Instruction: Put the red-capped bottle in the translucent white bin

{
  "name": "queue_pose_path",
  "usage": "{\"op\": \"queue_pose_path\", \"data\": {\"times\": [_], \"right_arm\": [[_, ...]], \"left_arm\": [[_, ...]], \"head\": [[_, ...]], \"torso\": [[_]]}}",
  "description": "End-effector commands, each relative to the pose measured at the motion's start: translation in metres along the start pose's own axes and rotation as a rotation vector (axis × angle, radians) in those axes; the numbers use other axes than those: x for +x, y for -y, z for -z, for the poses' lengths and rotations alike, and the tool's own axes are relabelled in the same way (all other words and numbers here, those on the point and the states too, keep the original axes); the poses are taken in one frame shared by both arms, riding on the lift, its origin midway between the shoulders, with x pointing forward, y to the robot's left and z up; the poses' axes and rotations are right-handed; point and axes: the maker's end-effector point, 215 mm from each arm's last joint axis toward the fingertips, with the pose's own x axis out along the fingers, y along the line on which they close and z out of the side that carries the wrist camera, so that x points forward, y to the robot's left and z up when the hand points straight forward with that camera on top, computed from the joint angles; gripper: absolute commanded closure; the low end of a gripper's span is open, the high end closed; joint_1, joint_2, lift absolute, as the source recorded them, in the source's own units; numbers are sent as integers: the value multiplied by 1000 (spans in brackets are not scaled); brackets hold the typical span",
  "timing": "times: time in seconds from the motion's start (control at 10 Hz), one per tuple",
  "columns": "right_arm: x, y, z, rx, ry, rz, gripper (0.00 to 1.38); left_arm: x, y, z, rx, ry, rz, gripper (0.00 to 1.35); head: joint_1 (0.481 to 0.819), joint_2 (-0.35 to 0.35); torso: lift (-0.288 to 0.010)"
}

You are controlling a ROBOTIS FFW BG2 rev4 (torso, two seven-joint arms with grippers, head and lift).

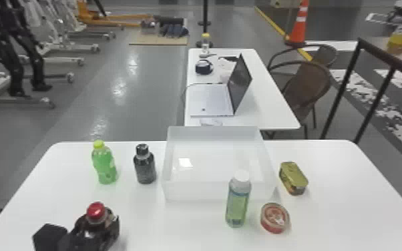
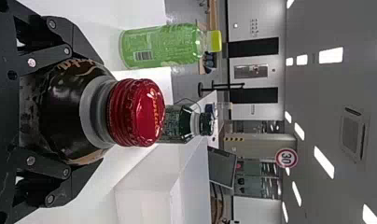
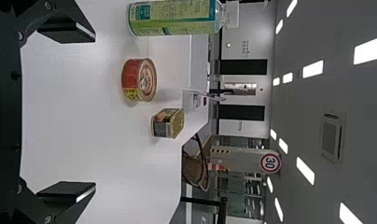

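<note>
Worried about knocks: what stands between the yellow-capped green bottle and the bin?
A dark, black-capped bottle stands between that green bottle and the bin, in the head view.

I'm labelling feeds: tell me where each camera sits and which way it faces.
Head view: on the head, facing forward and down over the table and white bin; left hand shows.
Left wrist view: on the left wrist, facing along the left hand past the red-capped bottle it grips.
Right wrist view: on the right wrist, facing past the open right hand across the table.
Shared: head and right wrist views both show the round tin.
</note>
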Motion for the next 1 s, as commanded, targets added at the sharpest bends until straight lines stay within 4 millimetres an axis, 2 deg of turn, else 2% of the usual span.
{"op": "queue_pose_path", "data": {"times": [0.0, 0.3, 0.5, 0.6, 0.9], "right_arm": [[0, 0, 0, 0, 0, 0, 170], [1, -1, 0, 1, 1, -3, 170], [4, -2, 0, 1, 4, -10, 170], [7, -4, -1, 1, 9, -19, 170], [13, -8, -3, 4, 16, -30, 170]], "left_arm": [[1, 5, -17, 1, 34, 8, 1064], [27, 54, -110, 12, 158, 110, 1065], [47, 82, -153, -24, 213, 184, 1064], [57, 95, -165, -15, 227, 221, 1065], [96, 140, -183, 35, 243, 365, 1065]], "head": [[549, 0], [549, 0], [549, 0], [549, 0], [549, 0]], "torso": [[-100], [-100], [-100], [-100], [-100]]}}
